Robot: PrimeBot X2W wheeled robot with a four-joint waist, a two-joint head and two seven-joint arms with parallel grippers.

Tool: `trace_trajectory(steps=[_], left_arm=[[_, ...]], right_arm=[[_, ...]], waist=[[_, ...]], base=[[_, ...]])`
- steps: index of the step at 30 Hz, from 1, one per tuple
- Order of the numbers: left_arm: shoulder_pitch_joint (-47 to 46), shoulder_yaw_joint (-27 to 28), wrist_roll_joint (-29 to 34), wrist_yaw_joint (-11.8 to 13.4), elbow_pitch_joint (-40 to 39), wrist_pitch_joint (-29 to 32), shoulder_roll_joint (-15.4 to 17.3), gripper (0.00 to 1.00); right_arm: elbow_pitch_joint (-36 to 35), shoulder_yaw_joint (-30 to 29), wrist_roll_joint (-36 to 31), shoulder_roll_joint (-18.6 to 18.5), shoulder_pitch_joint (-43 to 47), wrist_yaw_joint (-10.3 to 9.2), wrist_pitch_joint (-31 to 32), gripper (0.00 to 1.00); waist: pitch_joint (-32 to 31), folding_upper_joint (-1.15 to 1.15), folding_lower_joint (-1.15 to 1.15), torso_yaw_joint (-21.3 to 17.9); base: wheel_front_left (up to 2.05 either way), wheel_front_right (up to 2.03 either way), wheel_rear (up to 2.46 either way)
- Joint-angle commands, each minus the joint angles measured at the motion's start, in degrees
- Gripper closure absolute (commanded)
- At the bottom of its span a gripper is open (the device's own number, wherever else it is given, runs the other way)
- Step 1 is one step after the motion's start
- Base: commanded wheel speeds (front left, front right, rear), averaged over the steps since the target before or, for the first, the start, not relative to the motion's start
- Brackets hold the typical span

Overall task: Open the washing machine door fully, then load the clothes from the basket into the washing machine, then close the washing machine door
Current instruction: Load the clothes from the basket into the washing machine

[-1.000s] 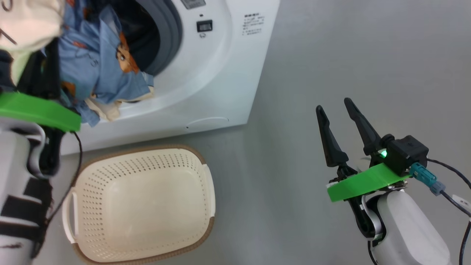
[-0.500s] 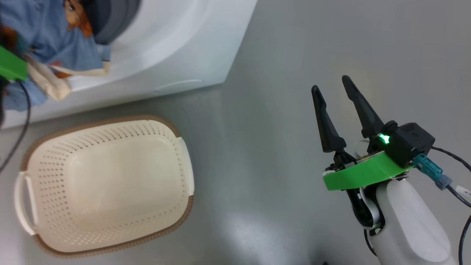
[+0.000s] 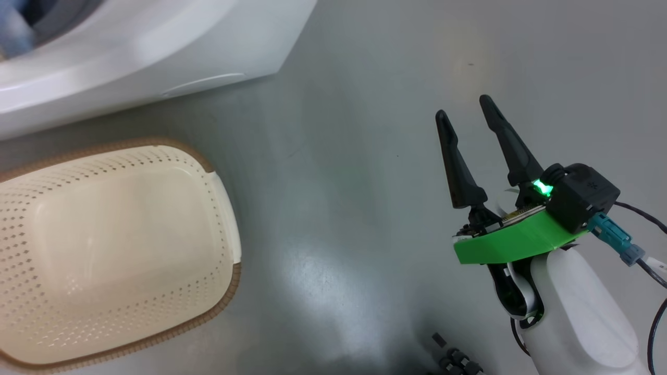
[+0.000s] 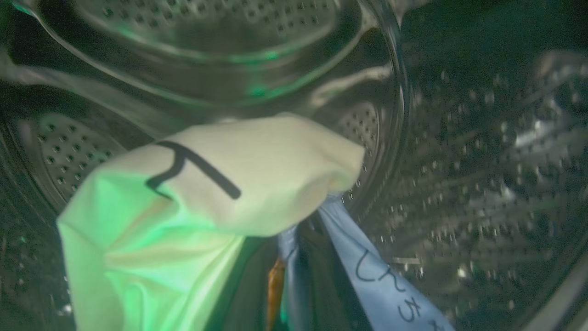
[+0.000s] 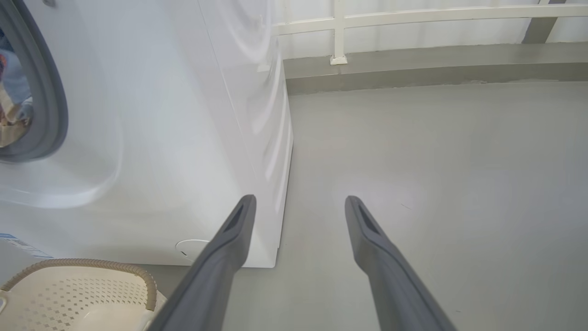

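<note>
The washing machine fills the head view's top left, with a blur of blue cloth at its opening. The basket on the floor before it holds nothing. In the left wrist view the clothes, a cream garment over light blue fabric, hang inside the perforated steel drum. They cover my left gripper's fingers, which seem shut on them. My right gripper stands open over bare floor, right of the machine. The washing machine door is out of view.
A grey floor stretches right of the machine. A white railing on a low kerb runs along the far side. The basket's rim sits by the machine's front corner. Dark robot parts show at the head view's bottom edge.
The head view has swung right, so the machine, basket and clothes slid left and my left arm went out of that picture. The right gripper stays open.
</note>
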Motion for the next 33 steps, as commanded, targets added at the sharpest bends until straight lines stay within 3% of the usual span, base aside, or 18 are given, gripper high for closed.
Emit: trace_trajectory(steps=[1,6,7,8,11,15,21,33], left_arm=[[-1.0,6.5,2.8,-0.1,-4.2,-0.3,2.1,1.00],[3.4,16.7,9.9,-0.1,-9.7,-0.3,-1.3,1.00],[4.5,17.3,10.5,-0.1,-8.9,-0.4,-1.9,0.65],[5.5,17.1,10.7,-0.1,-6.9,-0.4,-2.4,0.00],[6.1,13.7,10.3,-0.1,1.5,0.0,-3.2,0.00],[3.7,8.5,10.5,-0.1,11.0,6.8,-3.6,0.00],[2.0,3.7,8.4,-0.1,16.2,10.8,-4.8,0.00],[7.8,-2.5,4.3,-0.1,16.2,1.5,-4.7,0.00]], right_arm=[[-1.6,1.1,0.2,0.3,0.2,0.42,-0.5,0.00],[-1.4,1.4,0.4,0.3,0.2,0.42,-0.5,0.00],[-1.3,1.5,0.5,0.3,0.3,0.42,-0.5,0.00],[-1.2,1.5,0.6,0.3,0.4,0.42,-0.5,0.00],[-0.6,1.5,0.5,0.3,0.6,0.42,-0.5,0.00],[-0.2,1.6,0.5,0.3,0.5,0.42,-0.5,0.00],[0.6,1.9,0.6,0.3,0.2,0.42,-0.5,0.00],[2.3,1.5,0.9,0.3,-0.1,0.42,-0.5,0.00]], waist=[[1.1,0.00,-0.01,-1.1],[0.7,0.00,-0.01,-1.3],[0.5,0.00,-0.01,-1.2],[0.2,0.00,-0.01,-1.1],[-0.6,0.00,-0.01,-0.8],[-1.6,0.00,-0.01,-0.4],[-3.4,0.00,-0.01,0.1],[-8.7,0.00,-0.01,1.8]], base=[[0.00,0.00,0.00],[0.00,0.00,0.00],[0.00,0.00,0.00],[0.00,0.00,0.00],[0.00,0.00,0.00],[0.00,0.00,0.00],[0.00,0.00,0.00],[0.00,0.00,0.00]])
